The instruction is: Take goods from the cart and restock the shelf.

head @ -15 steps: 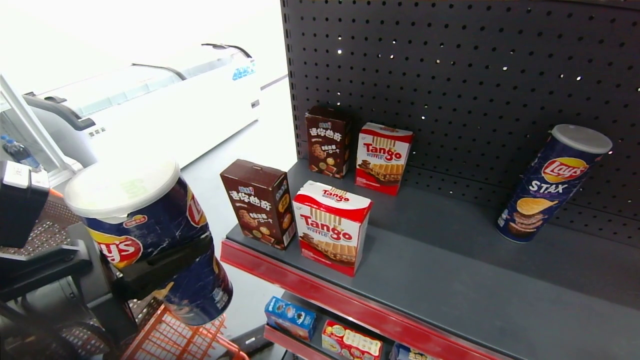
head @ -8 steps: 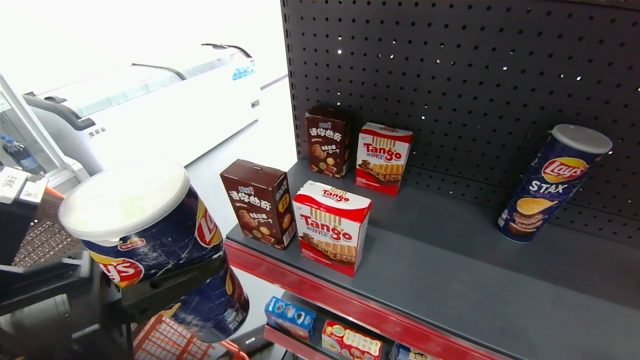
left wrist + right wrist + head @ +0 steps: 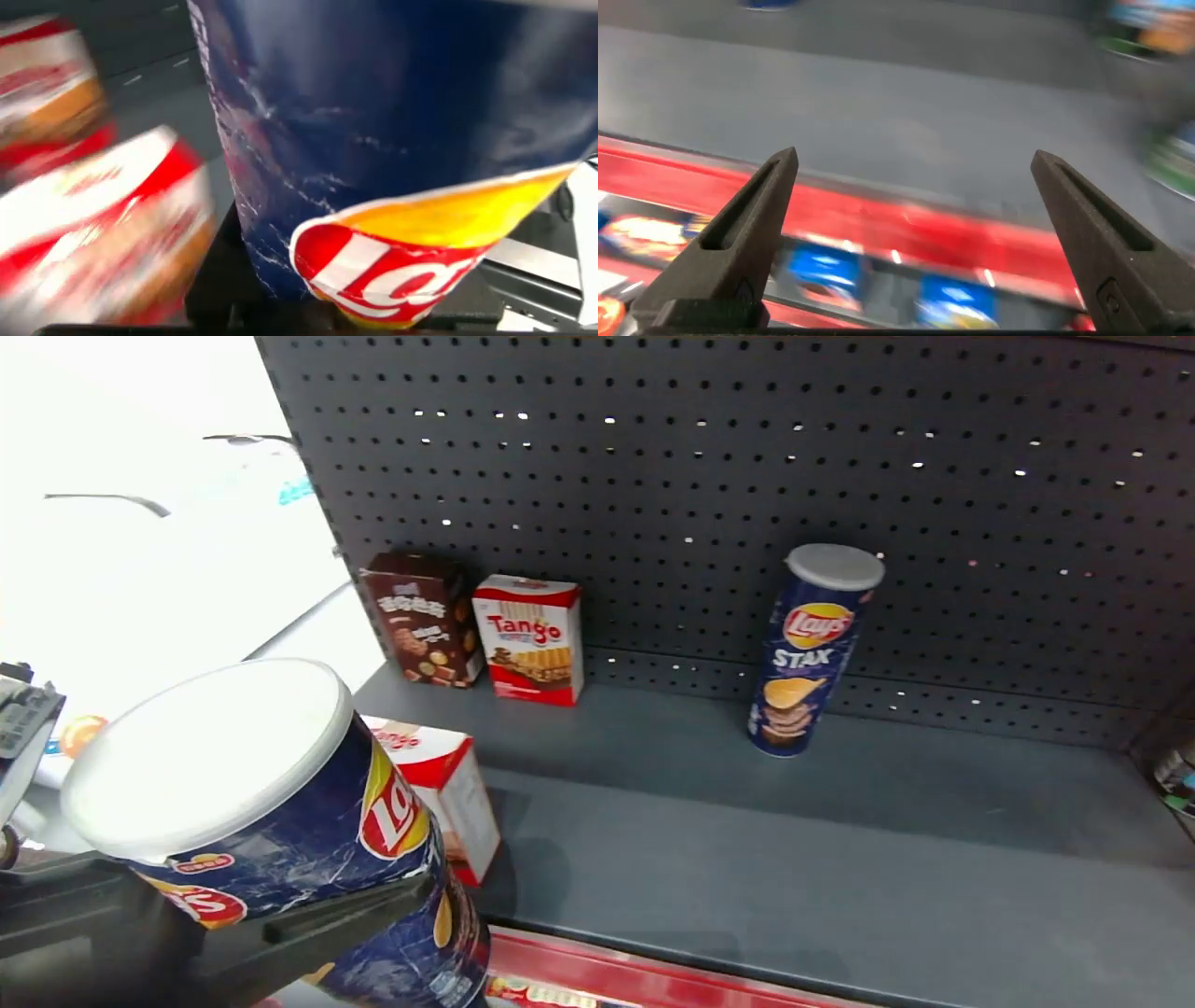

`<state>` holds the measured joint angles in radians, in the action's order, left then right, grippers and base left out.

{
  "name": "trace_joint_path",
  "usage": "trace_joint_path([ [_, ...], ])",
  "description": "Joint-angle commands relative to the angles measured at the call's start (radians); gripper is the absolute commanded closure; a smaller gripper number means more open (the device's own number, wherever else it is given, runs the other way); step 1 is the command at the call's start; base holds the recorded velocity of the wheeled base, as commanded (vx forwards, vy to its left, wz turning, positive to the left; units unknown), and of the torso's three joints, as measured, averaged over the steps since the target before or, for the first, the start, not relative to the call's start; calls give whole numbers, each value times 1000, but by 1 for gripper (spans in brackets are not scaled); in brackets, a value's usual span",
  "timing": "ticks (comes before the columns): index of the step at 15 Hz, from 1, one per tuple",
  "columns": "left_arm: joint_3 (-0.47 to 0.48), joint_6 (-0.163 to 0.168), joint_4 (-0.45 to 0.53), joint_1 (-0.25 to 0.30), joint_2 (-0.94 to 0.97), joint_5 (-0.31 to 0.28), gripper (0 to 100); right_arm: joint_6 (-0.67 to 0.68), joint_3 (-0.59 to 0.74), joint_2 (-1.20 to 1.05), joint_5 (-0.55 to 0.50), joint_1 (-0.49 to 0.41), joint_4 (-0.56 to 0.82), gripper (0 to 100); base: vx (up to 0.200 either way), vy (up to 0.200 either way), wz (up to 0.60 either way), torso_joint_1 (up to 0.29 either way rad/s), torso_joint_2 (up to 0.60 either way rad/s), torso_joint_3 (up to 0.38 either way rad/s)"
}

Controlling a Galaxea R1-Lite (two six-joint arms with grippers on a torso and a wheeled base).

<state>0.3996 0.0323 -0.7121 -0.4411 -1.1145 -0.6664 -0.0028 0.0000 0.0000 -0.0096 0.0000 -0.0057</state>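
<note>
Head view showed my left gripper (image 3: 327, 924) clamped around the lower half of a blue chip can (image 3: 252, 803), one dark finger (image 3: 364, 907) lying across its side. I held the can tilted, its white lid leaning toward the left, low and to the left of the grey shelf (image 3: 747, 859). Just behind the can stood a red-and-white wafer box (image 3: 453, 793) near the front of the shelf, partly hidden by it.

At the back of the shelf, against the black pegboard (image 3: 747, 448), a brown cookie box (image 3: 422, 619) and a second wafer box (image 3: 529, 637) stood side by side, touching or nearly so. A second chip can (image 3: 808, 649) stood upright well to their right, close to the pegboard. A red strip (image 3: 653, 980) ran along the shelf's front edge.

From my left wrist, the chip can (image 3: 374, 140) sat tight in my grip, with blurred wafer boxes (image 3: 103, 233) beside it.

From my right wrist, my right gripper (image 3: 915, 233) had its jaws wide apart and held nothing, its dark fingers (image 3: 738, 243) framing the red strip (image 3: 906, 219). Blurred packets (image 3: 822, 266) lay on a lower level beneath.
</note>
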Motion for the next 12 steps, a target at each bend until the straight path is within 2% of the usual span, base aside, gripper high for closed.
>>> trace_joint_path([
  [1, 1, 1, -1, -7, 1, 1, 100, 0, 0, 0, 0, 0, 0, 0, 0, 0, -600, 2, 2, 2],
  [2, 1, 0, -3, -7, -1, 1, 100, 0, 0, 0, 0, 0, 0, 0, 0, 0, -600, 2, 2, 2],
  [12, -11, -5, -3, 1, -2, 5, 100, 0, 0, 0, 0, 0, 0, 0, 0, 0, 0, 0, 0, 0],
])
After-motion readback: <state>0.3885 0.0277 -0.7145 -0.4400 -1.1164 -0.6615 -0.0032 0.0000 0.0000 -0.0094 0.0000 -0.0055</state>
